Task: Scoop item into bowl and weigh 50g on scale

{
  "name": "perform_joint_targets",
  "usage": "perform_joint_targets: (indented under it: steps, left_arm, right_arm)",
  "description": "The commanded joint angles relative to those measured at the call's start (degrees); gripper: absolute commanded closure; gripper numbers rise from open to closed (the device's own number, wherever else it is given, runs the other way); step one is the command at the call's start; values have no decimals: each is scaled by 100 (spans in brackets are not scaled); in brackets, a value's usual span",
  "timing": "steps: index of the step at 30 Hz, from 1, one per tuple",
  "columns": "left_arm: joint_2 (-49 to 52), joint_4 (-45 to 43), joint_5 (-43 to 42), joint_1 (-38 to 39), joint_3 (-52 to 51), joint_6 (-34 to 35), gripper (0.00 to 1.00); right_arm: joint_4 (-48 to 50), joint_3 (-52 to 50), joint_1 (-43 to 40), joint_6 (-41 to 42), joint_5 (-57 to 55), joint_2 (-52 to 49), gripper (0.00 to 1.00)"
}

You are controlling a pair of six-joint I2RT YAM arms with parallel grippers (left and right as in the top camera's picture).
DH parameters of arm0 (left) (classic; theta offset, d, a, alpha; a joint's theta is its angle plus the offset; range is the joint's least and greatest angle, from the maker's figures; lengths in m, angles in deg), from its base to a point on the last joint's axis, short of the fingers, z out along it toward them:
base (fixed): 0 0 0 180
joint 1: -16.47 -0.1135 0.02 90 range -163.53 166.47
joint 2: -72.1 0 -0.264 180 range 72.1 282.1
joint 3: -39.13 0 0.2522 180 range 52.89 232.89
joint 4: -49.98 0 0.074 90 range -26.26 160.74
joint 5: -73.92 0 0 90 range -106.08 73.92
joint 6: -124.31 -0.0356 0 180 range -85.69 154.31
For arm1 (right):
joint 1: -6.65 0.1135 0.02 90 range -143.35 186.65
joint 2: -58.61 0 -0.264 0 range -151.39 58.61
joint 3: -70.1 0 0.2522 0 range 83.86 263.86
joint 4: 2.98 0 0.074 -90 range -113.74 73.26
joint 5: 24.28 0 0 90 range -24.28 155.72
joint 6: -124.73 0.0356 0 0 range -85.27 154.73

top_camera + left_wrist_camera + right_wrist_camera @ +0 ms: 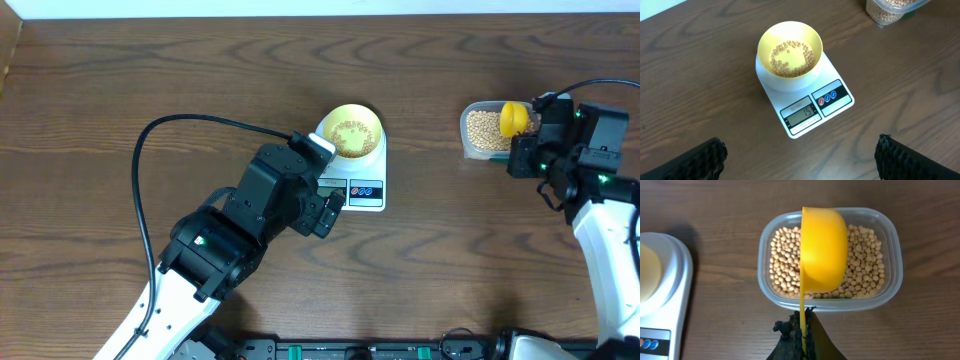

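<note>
The pale-yellow bowl (790,31) stands on the white scale (840,102) and holds a thin layer of tan beans (790,59). The scale's display (801,114) is lit. My left gripper (801,164) hovers open just in front of the scale, with nothing between its fingers (697,159). My right gripper (805,330) is shut on the thin handle of a bright yellow scoop (822,250). The scoop is turned on its side above a clear tub (880,299) full of beans (785,265). In the overhead view the tub (478,130) lies right of the scale (372,165).
Dark wooden table all round. The left arm (230,230) and its black cable (150,150) reach in from the lower left. The right arm (600,190) comes in from the right edge. In the right wrist view, the scale's edge (675,295) shows left of the tub.
</note>
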Motion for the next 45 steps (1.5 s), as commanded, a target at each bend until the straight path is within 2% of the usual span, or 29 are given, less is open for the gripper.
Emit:
perform_joint_targets:
  steps: [1, 20, 25, 36, 45]
  left_arm:
    - [26, 17, -68, -24, -2, -96, 3]
    - [26, 17, -68, -24, -2, -96, 3]
    - [26, 17, -68, -24, -2, -96, 3]
    - [26, 17, -68, -24, -2, -96, 3]
    - [26, 17, -68, -24, -2, -96, 3]
  right_arm:
    - [52, 52, -20, -28, -111, -192, 99]
    - [74, 52, -20, 114, -1008, -748, 99]
    - [269, 52, -13, 369, -927, -1058, 99]
    - [503, 52, -4, 393, 2, -1084, 99]
    - [435, 52, 26, 485, 2, -1097, 99]
